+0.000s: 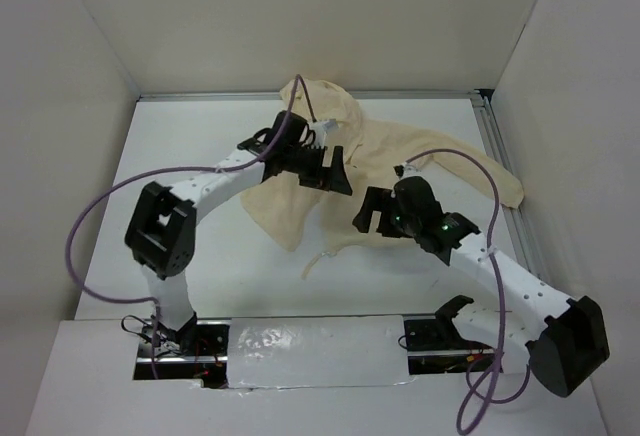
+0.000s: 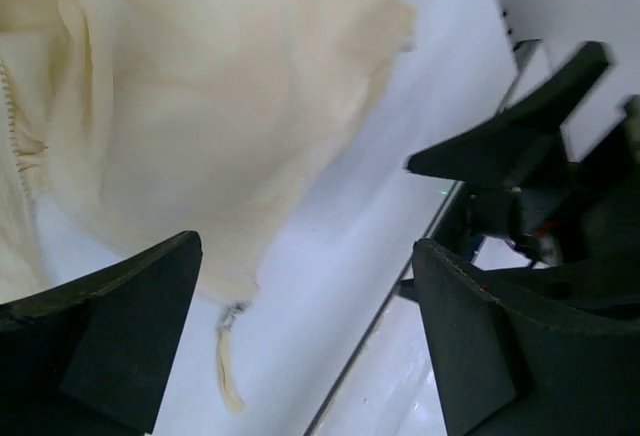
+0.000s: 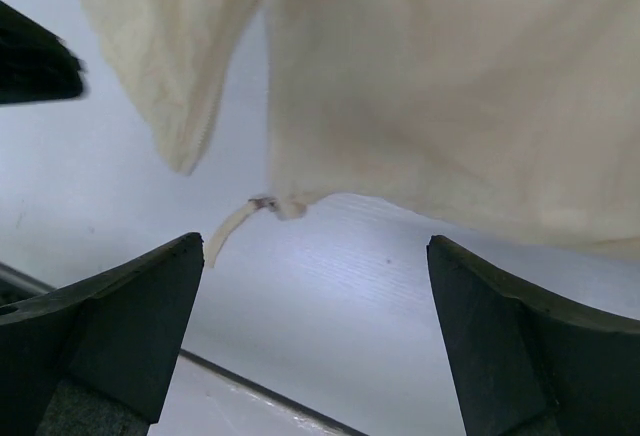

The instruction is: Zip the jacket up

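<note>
Left fingers (image 2: 100, 326) and right fingers (image 3: 110, 326) spread wide, empty, over crumpled jacket (image 1: 380, 156) on tabletop (image 1: 250, 276); closing here likely pinches loose cloth, misses zipper (image 2: 12, 116), bunches fabric.

1. Top view: nothing readable anywhere. No print, tag or logo that I can make out on the pale cream-yellow soft fabric hooded jacket (image 1: 375, 146), and no lettering on the white table (image 1: 250, 266).
2. Left wrist view: same deal, just plain fabric up close, no text or numbers.
3. Right wrist view: no readable labels, brands or signs here either.
</note>
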